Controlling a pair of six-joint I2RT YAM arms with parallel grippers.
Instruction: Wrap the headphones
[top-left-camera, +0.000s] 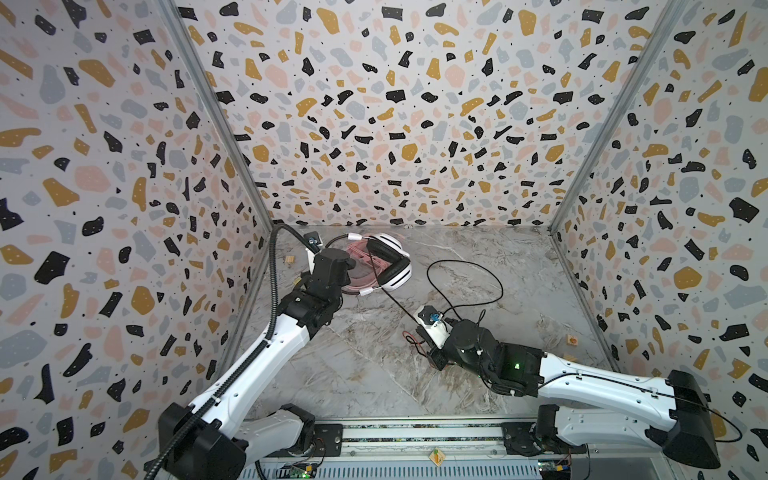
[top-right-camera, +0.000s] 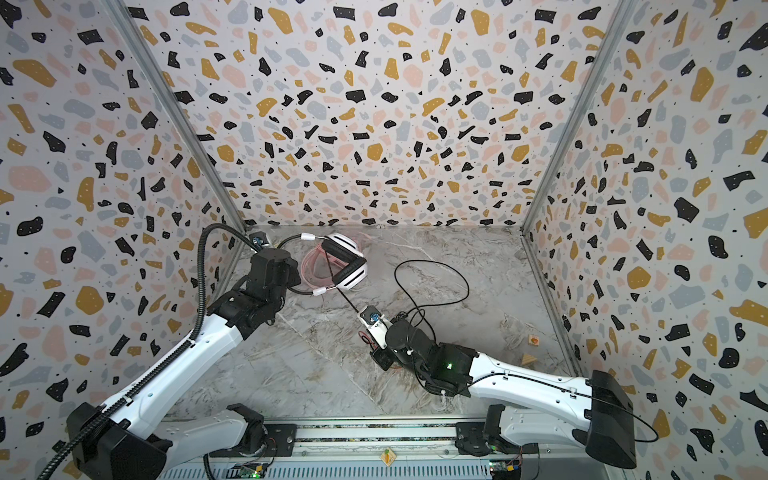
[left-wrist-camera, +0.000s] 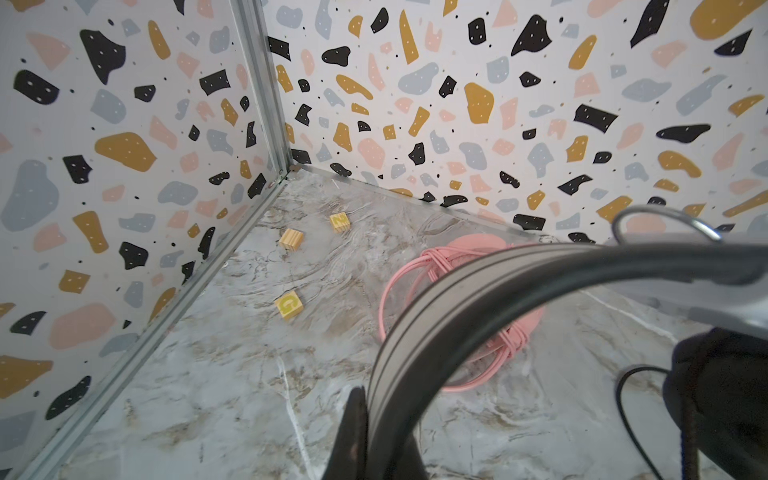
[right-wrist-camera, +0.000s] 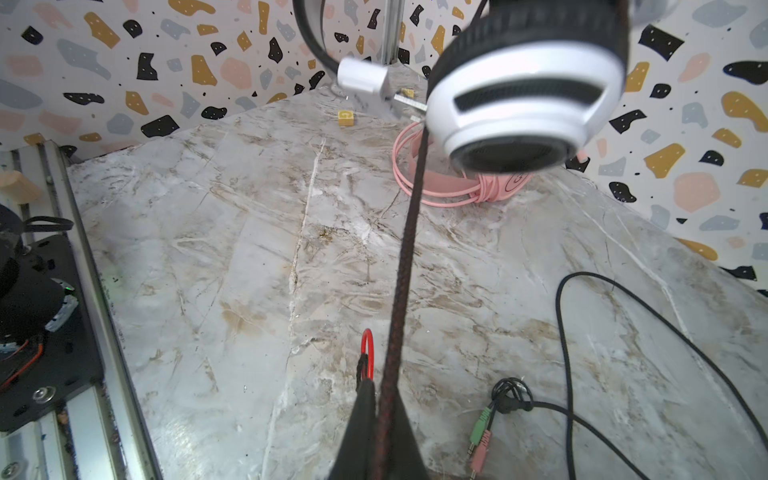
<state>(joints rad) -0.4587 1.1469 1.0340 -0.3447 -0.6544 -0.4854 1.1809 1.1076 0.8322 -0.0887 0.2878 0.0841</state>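
Marble-look tabletop (top-left-camera: 374, 374); pink headphones (right-wrist-camera: 457, 192) flat near back-left corner, pink cord (left-wrist-camera: 434, 259) wound round them; three wooden letter blocks (left-wrist-camera: 289, 304) nearby; loose black cord (right-wrist-camera: 512, 397) looped mid-table, plugs (right-wrist-camera: 481, 440) lying flat

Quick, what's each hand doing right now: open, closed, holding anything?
Left hand: closed on the black headband of the white-and-black headphones.
Right hand: closed on their black cord.
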